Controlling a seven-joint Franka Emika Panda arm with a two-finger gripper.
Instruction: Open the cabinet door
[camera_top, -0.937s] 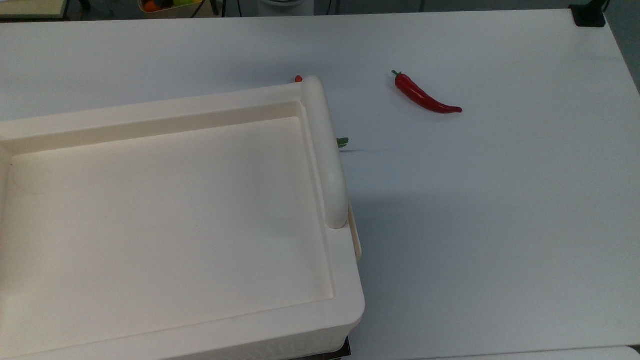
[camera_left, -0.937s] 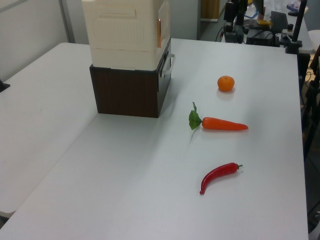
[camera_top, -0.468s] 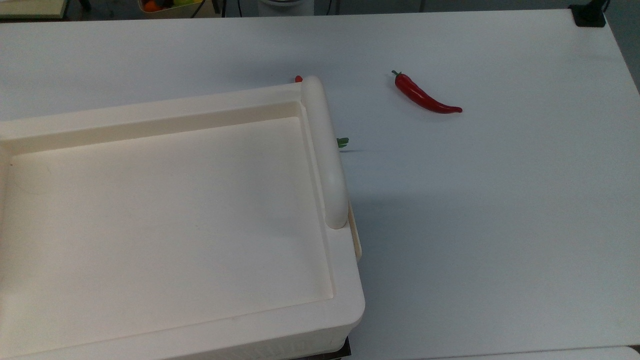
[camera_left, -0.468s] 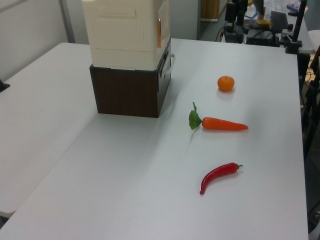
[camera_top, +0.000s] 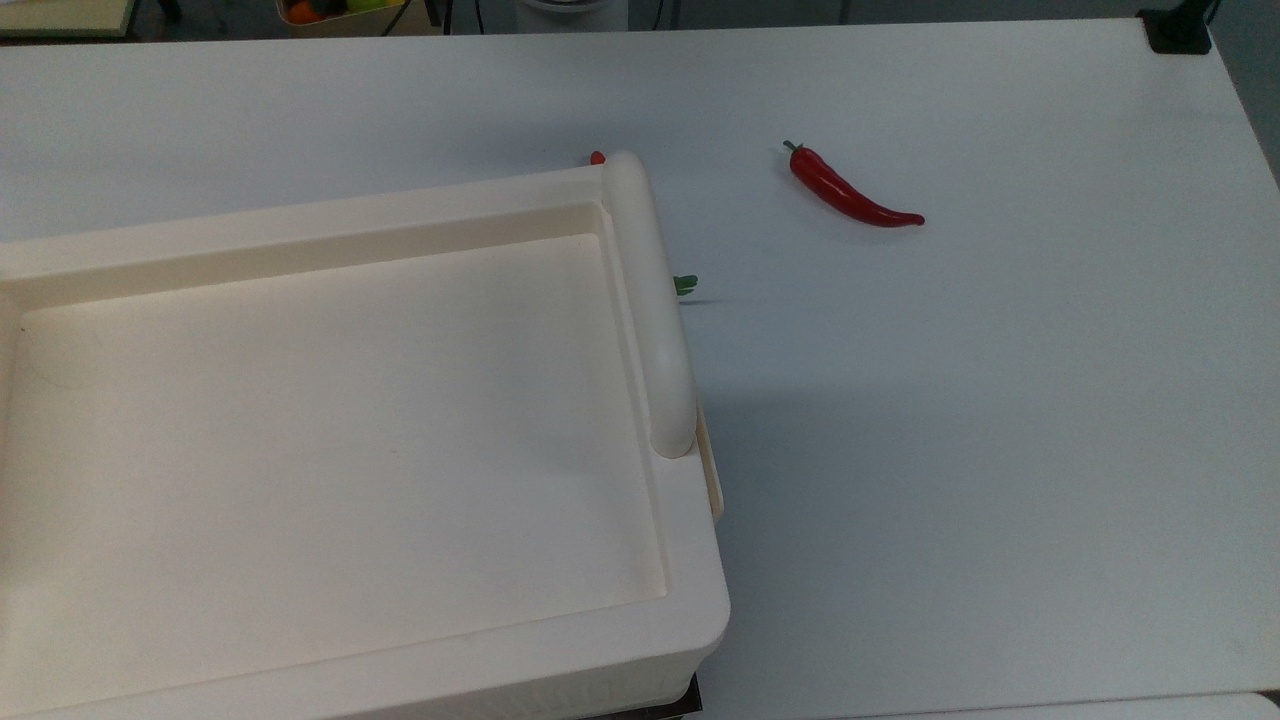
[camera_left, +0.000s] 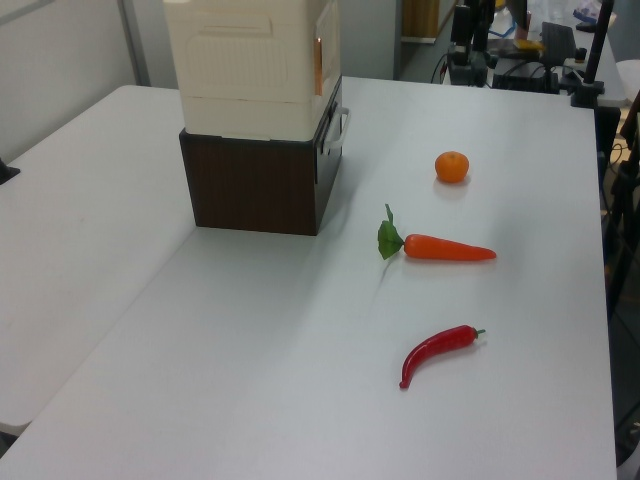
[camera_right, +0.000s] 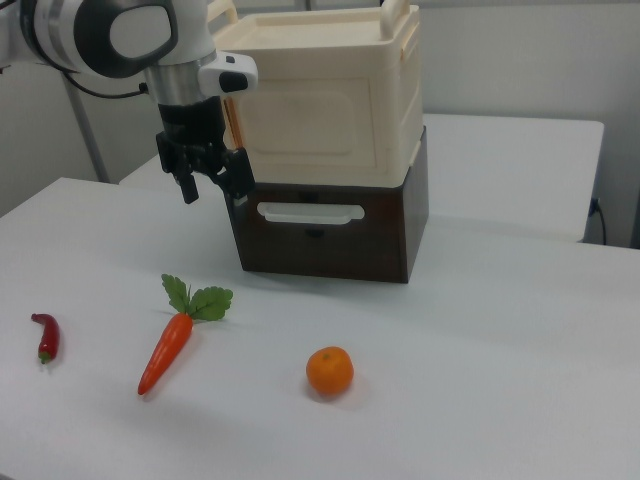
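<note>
Cabinet: cream plastic cabinet sitting on a dark brown base on the white bench; in the top view its recessed top takes up the top view's left half, with the rounded bar on its right edge.

Door: the door is the recessed panel on the cabinet face turned toward the right view's camera; it looks flush with the frame, so I judge it not yet opened. In the top view a thin cream lip juts out just below the bar's end, probably a handle on the cabinet's side.

Tool: the tool hangs at the right view's left edge of the cabinet, well out in front of the door, its two fingers apart with nothing between them. Neither finger touches the cabinet.

Handling: likely a light, stiff, thin plastic panel on a hinge, smooth and a bit slippery. It should swing with little force, but pulling hard could drag the whole cabinet on its base.

Where to hold: the raised rim on the free edge, hooked or pinched with one finger behind it; the flat face offers no grip.

Nearby: carrot, orange and chilli lie on the bench, well apart from the door.
</note>
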